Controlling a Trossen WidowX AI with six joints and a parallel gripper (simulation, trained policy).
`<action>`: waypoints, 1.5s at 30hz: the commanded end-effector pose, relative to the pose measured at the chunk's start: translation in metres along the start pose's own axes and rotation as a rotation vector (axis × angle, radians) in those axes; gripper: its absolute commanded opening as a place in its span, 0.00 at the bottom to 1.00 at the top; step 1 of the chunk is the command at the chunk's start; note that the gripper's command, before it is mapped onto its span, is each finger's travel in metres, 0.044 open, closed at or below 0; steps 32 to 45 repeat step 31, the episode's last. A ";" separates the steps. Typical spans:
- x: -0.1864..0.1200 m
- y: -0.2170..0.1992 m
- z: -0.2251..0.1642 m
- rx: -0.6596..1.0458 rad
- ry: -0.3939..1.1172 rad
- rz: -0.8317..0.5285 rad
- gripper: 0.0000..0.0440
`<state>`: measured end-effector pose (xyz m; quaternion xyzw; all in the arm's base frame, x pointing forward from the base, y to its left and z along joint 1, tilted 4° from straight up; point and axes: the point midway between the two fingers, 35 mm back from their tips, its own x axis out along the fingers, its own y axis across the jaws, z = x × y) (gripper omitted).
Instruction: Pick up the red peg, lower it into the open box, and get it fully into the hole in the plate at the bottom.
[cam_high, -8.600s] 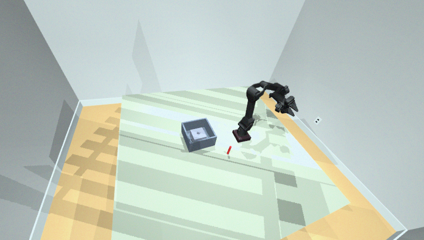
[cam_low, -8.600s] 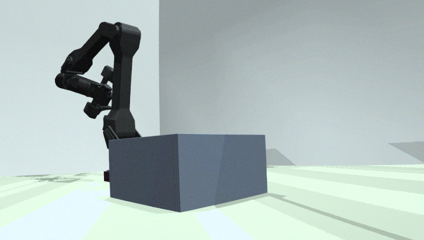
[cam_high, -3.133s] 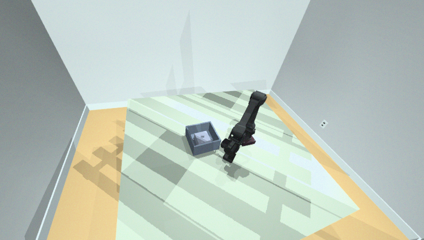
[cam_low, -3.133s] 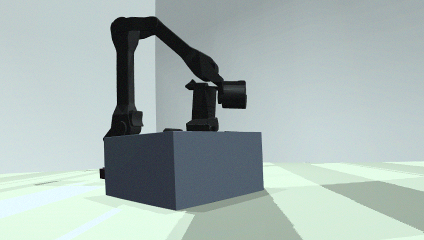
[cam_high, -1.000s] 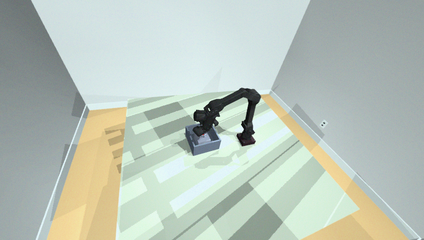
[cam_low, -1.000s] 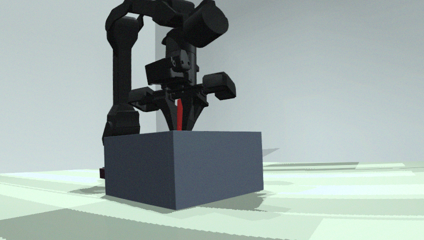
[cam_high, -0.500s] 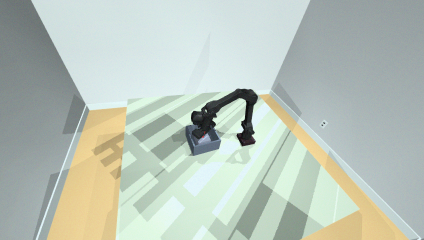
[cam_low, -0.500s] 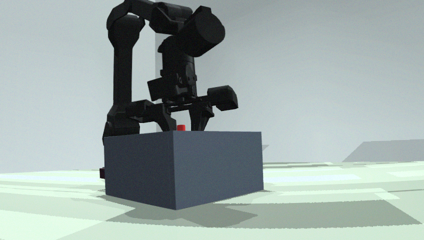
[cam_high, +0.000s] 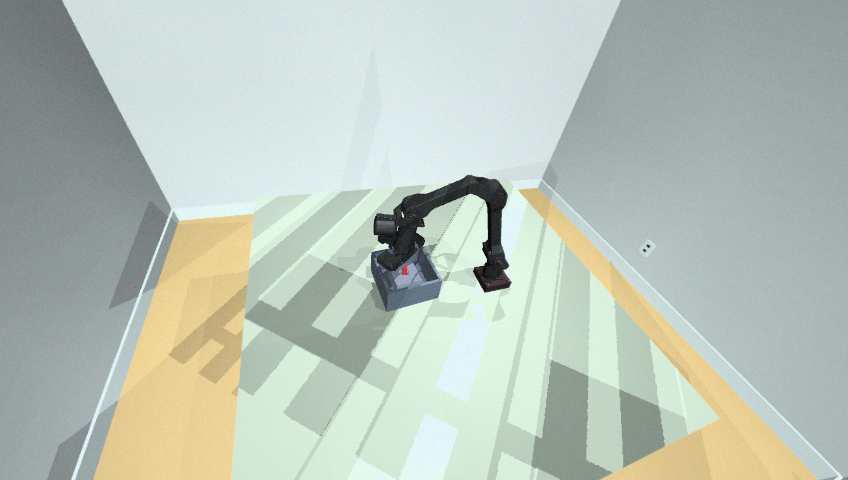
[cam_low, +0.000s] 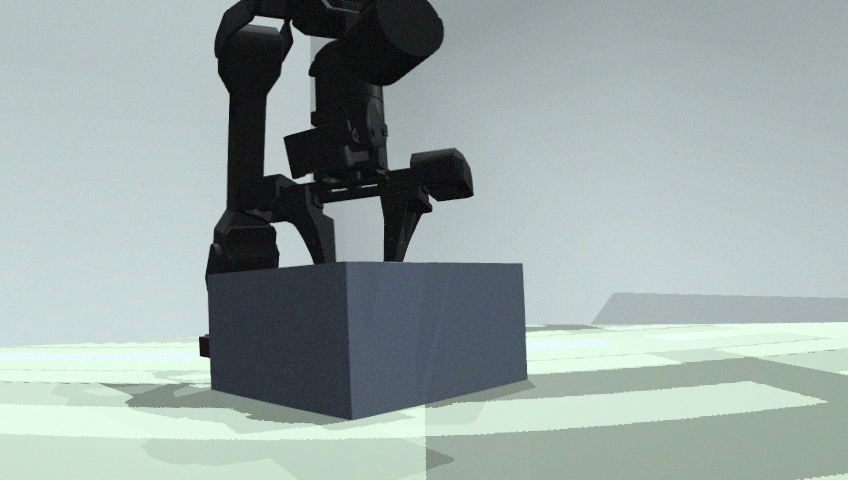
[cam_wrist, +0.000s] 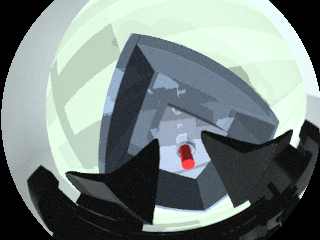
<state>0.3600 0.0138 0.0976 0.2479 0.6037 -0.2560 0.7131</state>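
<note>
one pale mat (cam_high: 464, 368) (cam_low: 285, 457) (cam_wrist: 75, 85), and toward its far edge the open box (cam_high: 414, 297) (cam_low: 437, 339) (cam_wrist: 195, 62); over it the gripper (cam_high: 406, 255) (cam_low: 358, 261) (cam_wrist: 180, 137), fingers about half apart, holding nothing — the red peg (cam_high: 405, 270) (cam_wrist: 186, 157) lies below, between their lines, long axis near upright at the plate's hole; seating depth unclear.

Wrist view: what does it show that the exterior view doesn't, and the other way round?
Only the wrist view shows the red peg, standing at the plate inside the box.

Only the exterior view shows the arm's upright link.

Both show the box and the end effector's two parted fingers.
</note>
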 end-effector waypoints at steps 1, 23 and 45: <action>-0.004 0.006 0.006 -0.002 0.028 0.004 0.61; -0.027 0.054 0.019 0.010 0.160 0.064 1.00; -0.037 0.066 0.021 0.019 0.189 0.057 1.00</action>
